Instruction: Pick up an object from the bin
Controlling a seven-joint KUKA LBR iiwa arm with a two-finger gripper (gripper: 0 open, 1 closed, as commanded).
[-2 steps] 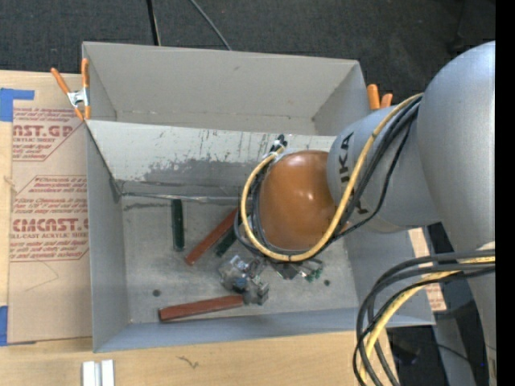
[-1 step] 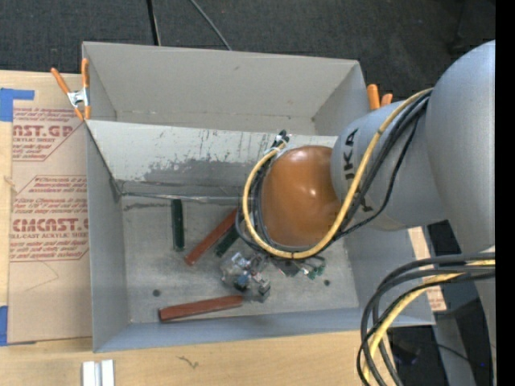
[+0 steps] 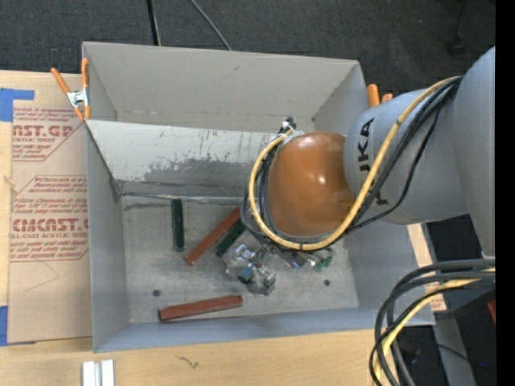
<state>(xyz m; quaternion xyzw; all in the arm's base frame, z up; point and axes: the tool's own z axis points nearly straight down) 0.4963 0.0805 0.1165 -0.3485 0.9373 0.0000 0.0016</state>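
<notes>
Tool (image 3: pixel 251 268) is low in the bin (image 3: pixel 201 87), right-centre of the floor, tucked under the arm's orange cover (image 3: pixel 310 183). Open or closed, cannot tell (cover and cables hide most of it). Nothing visibly gripped.

Nearest things:
- slanted red-brown bar (image 3: pixel 211 238), just left of the tool
- short dark piece (image 3: pixel 230 237), lying along that bar's right side, close to the tool

Further off:
- dark green bar (image 3: pixel 177 224) to the left, pointing toward the back wall
- second red-brown bar (image 3: pixel 201 307), flat near the front wall

Likely target is the slanted bar or the dark piece — can't say which.

To do the step well: centre the tool across the target's narrow width, not along its length. Keep clear of the neighbour so only one thing gets caught, close firmly, then lift straight up — no dragging along the floor.
</notes>
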